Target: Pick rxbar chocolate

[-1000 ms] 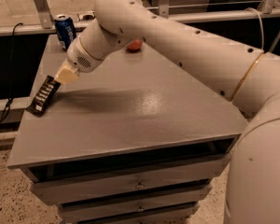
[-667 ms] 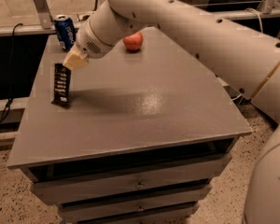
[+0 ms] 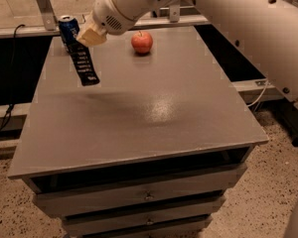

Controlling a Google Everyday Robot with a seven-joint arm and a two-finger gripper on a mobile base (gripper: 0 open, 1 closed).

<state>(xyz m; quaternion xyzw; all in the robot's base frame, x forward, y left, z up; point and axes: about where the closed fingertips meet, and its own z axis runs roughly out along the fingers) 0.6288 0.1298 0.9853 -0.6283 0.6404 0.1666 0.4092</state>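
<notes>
One arm: a big white robot arm (image 3: 228,14) comes in from the top right and bends down toward the far left part of the table.
Gripper: the gripper (image 3: 91,35) sits at the end of the arm, over the far left part of the table (image 3: 154,113).
Fingers: the pale yellow fingers (image 3: 95,32) are clamped on the top end of the chocolate bar.
Chocolate bar: the chocolate bar (image 3: 84,63) is thin, flat and black with rows of small white print. It hangs down from the fingers and leans a bit, with its low end a little to the right of its top end. The low end hangs clear above the table top.
Can: a blue can (image 3: 68,26) stands upright just behind the fingers and a little to their left, near the far left corner of the table. The top of the bar partly covers it.
Apple: a red apple (image 3: 142,42) sits on the table to the right of the fingers, near but apart from them.
Table: the top is flat and grey, with a soft shine in the middle. A dim shadow lies below the fingers and runs off to their right.
Drawers: grey drawers (image 3: 149,196) with small knobs sit under the table top, far below the fingers.
Floor: the floor (image 3: 268,192) is speckled.
</notes>
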